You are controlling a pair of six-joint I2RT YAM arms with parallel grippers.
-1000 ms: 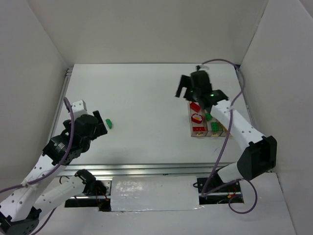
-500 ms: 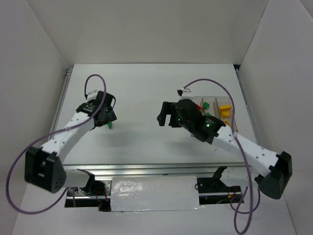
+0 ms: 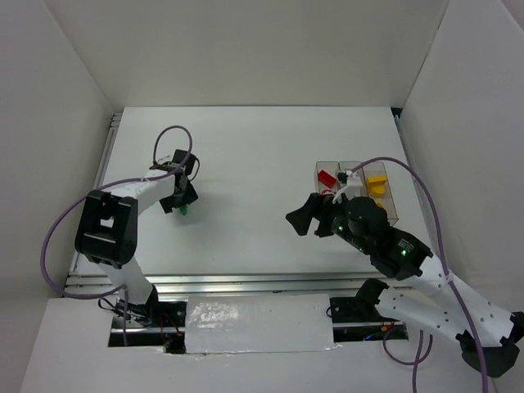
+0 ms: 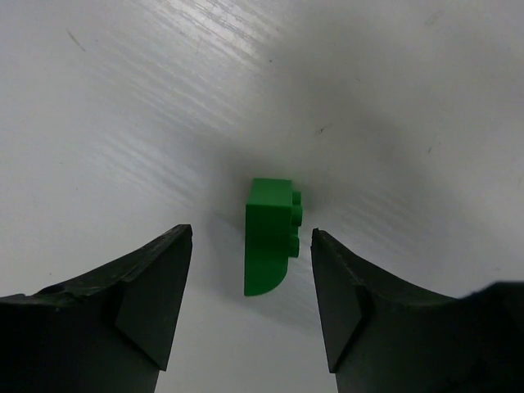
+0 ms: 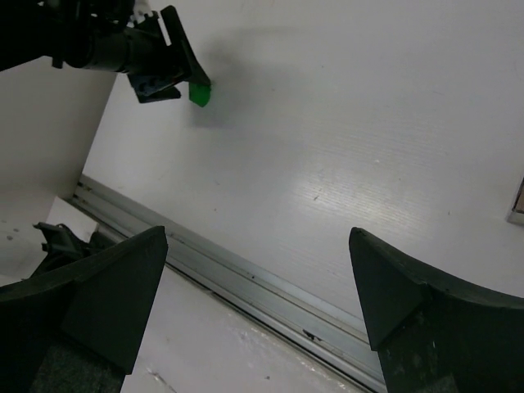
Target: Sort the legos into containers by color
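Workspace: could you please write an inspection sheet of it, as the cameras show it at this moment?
Surface: white table, faint scratches.
Job's things: green lego lies on the table at left. The containers at right show red legos and yellow legos; the right arm hides the rest.
Clutter: nothing seen.
Grippers: left gripper open, fingers either side of the green lego, not touching it; right gripper open, empty, above the table.
Cables: purple cables loop beside both arms.
Surroundings: white walls; metal rail at near edge.
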